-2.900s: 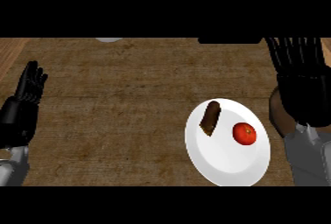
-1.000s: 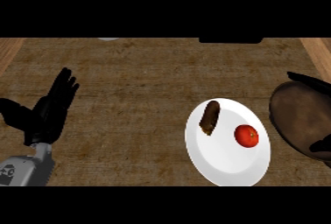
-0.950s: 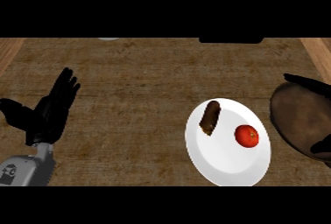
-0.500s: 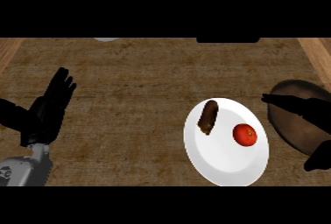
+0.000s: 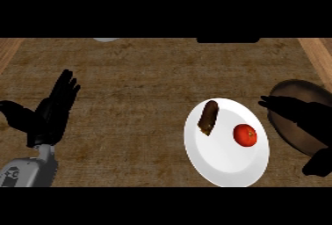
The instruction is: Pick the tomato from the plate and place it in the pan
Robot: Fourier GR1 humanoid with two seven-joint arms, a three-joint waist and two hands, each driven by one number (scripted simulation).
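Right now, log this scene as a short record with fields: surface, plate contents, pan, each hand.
surface: brown counter
plate: white plate, right of centre
tomato: red tomato on the plate's right half, untouched
other item: dark brown piece of food on the plate's upper left part
pan: dark pan at the right edge, partly hidden by the right hand
right hand: right hand open, over the pan, fingers pointing toward the plate
left hand: left hand open, resting at the left, fingers up

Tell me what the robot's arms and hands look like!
Both hands are black, with long fingers and a thumb. The left hand sits on a light grey forearm with a small dark marking. The right hand shows only as black; its forearm isn't visible.
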